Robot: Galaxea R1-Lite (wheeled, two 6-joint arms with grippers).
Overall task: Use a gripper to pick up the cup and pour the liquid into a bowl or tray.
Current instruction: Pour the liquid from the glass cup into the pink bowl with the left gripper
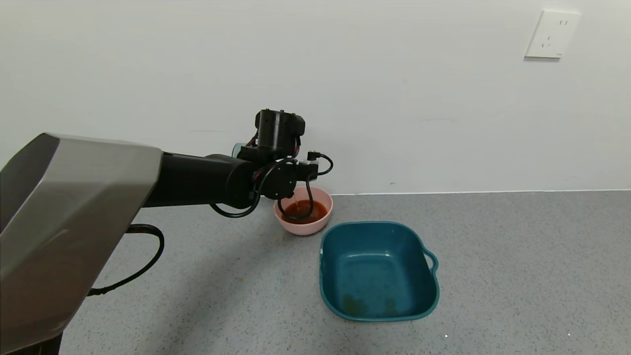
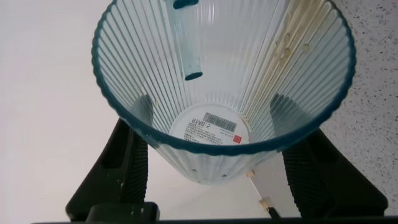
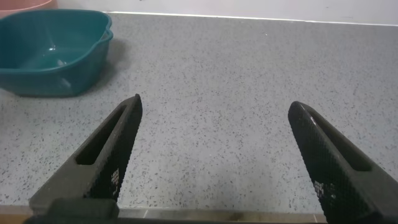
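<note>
- Left pincer (image 2: pixel 208 171) hung above the pink bowl (image 1: pixel 303 224) near the counter's (image 1: pixel 517 256) back edge, by the wall, pinching the cup (image 2: pixel 217 81) btwn its two fingers (image 2: pixel 134 168).
- Cup, ribbed and translucent w/ a blue rim, was tipped over the bowl; only a sliver of it (image 1: pixel 237 147) showed behind the wrist in the head view. Wrist view looked straight into its mouth: inside looked drained, w/ pale drips down one wall and a barcode label showing through the base.
- Reddish-brown liquid (image 1: pixel 303 211) sat pooled in the bowl.
- Teal tub (image 1: pixel 378 271) w/ handle stood just beside the bowl, toward the front edge; faint residue on its floor.
- Right pincer (image 3: pixel 217 162) hovered well above bare counter, fingers spread wide, holding nothing, well apart from the tub.
</note>
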